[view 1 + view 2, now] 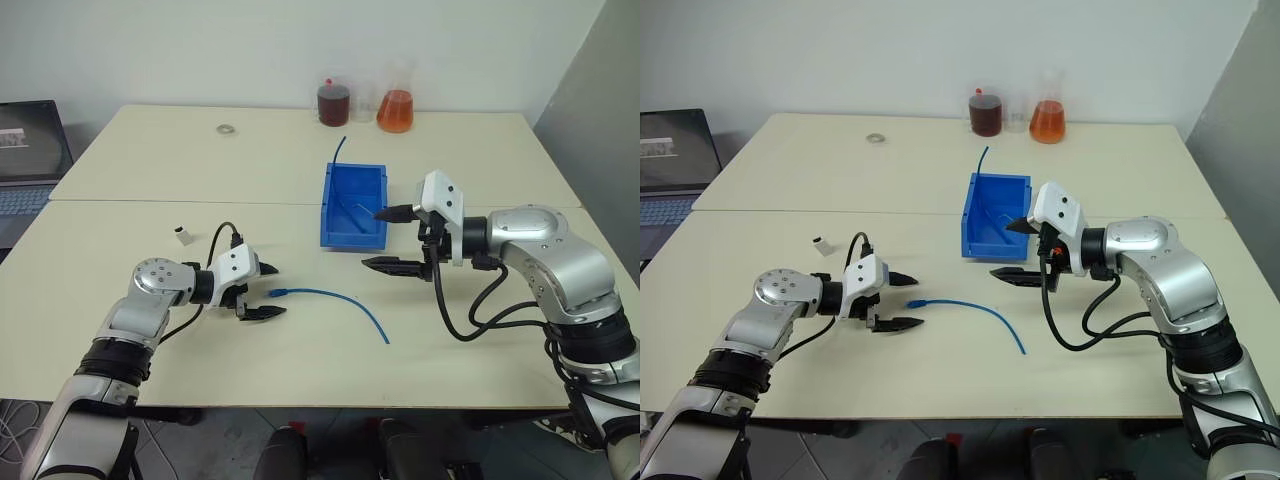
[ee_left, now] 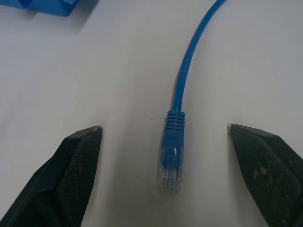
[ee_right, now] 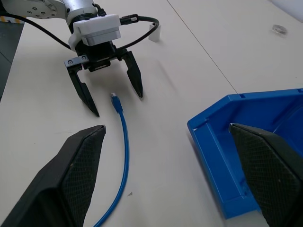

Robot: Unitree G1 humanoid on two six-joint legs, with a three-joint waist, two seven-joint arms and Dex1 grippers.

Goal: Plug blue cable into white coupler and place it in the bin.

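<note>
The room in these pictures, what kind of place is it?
Probably a lab or workshop room: two flasks of coloured liquid stand by the wall, a laptop sits on a side desk, and a bin lies on pale tables.

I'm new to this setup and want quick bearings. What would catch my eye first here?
The bright blue bin stands mid-table, with the open right gripper beside its front corner. Nearer the front, the blue cable lies loose on the table, its plug end between the spread fingers of the left gripper. A small white coupler sits apart, left.
</note>
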